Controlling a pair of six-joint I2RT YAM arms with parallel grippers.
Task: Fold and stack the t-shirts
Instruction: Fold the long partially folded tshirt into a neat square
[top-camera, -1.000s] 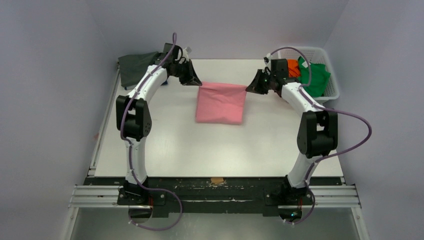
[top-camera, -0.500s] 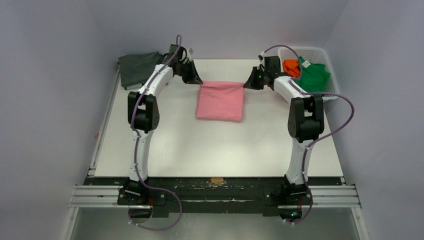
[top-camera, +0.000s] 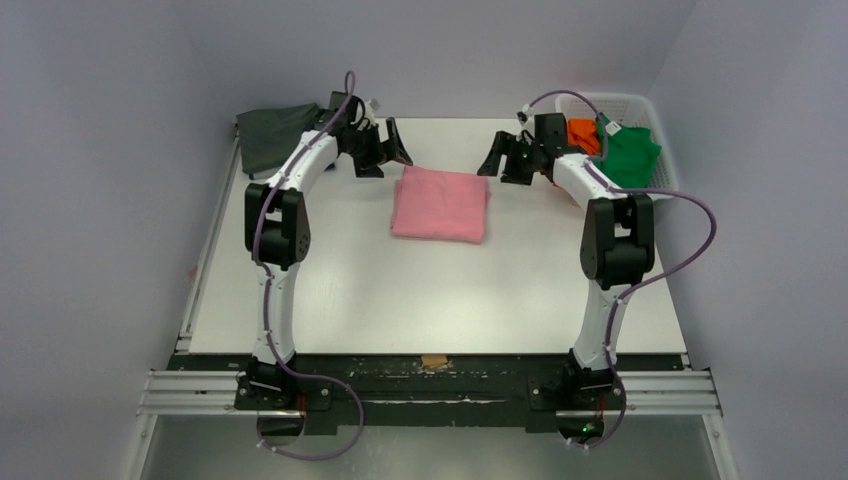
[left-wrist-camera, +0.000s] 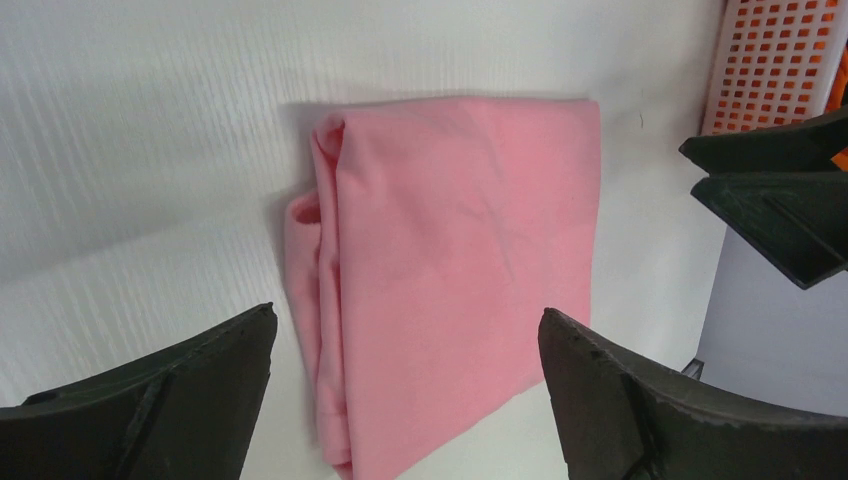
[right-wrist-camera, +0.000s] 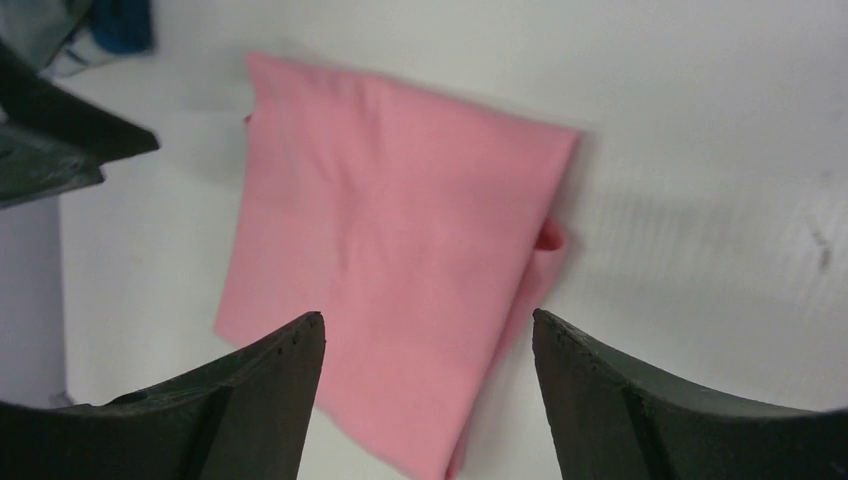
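Observation:
The pink t-shirt (top-camera: 440, 204) lies folded into a flat rectangle on the white table, far centre. My left gripper (top-camera: 392, 155) hovers open just off its far left corner, and my right gripper (top-camera: 497, 160) hovers open off its far right corner. Neither touches the cloth. In the left wrist view the pink t-shirt (left-wrist-camera: 460, 260) lies below my left gripper (left-wrist-camera: 407, 312), whose jaws stand wide apart. The right wrist view shows the pink t-shirt (right-wrist-camera: 390, 250) under my right gripper (right-wrist-camera: 428, 316), also open. A dark grey t-shirt (top-camera: 272, 135) lies at the far left corner.
A white lattice basket (top-camera: 660, 186) at the far right holds an orange t-shirt (top-camera: 585, 134) and a green t-shirt (top-camera: 632, 154). A bit of blue cloth (right-wrist-camera: 122, 24) shows by the grey one in the right wrist view. Purple walls close in on three sides.
Both grippers went from shut on the pink t-shirt's far corners to open. The shirt dropped flat on the table, and the two grippers moved slightly lower.

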